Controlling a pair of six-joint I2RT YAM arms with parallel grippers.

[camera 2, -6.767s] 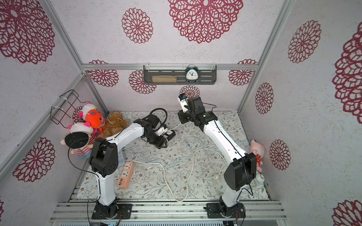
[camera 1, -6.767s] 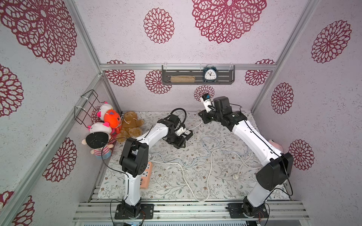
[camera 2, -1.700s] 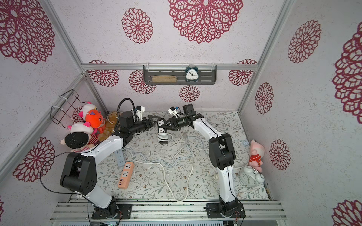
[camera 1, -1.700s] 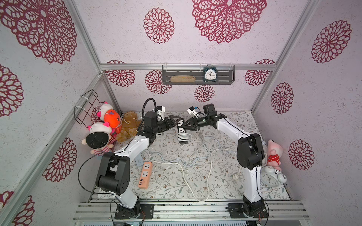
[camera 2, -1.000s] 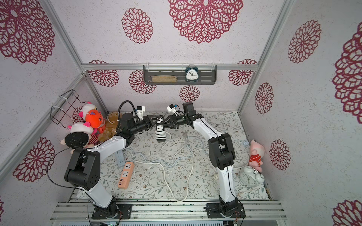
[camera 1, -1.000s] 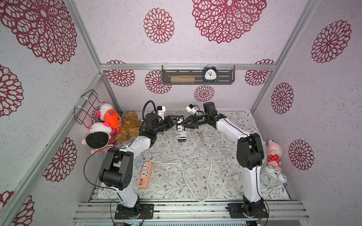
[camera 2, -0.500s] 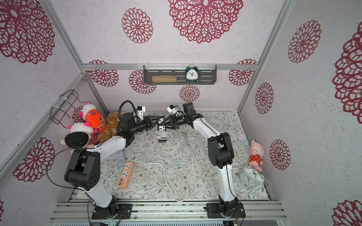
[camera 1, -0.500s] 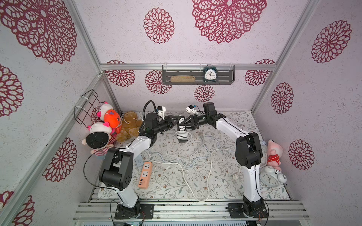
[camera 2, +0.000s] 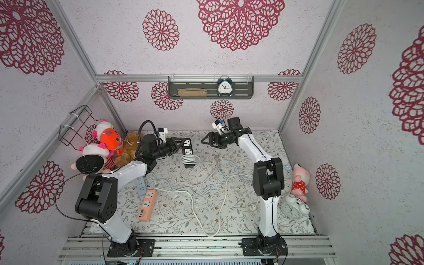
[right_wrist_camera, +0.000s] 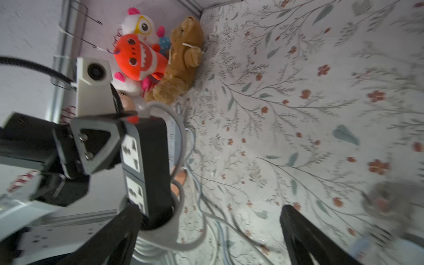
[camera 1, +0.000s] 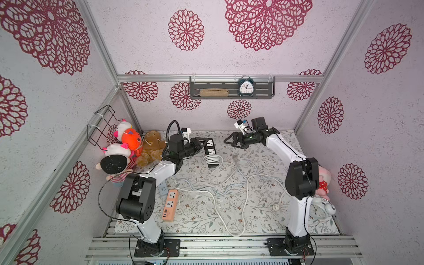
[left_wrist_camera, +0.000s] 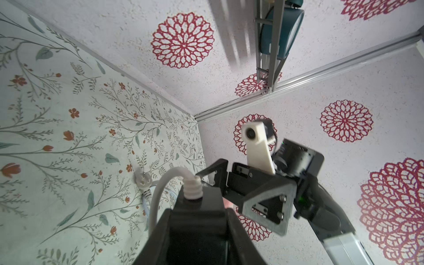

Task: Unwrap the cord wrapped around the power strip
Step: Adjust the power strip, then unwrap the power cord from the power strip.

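Several cord (camera 1: 213, 159) turns remain on power strip (camera 1: 211, 148). Right jaws just released, spread wide, backed off; left jaws clenched on strip end. Regrasp needed.

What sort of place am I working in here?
Probably a staged test booth dressed as a home room: wallpapered panels in aluminium framing, a shelf with an alarm clock, plush toys piled in one corner.
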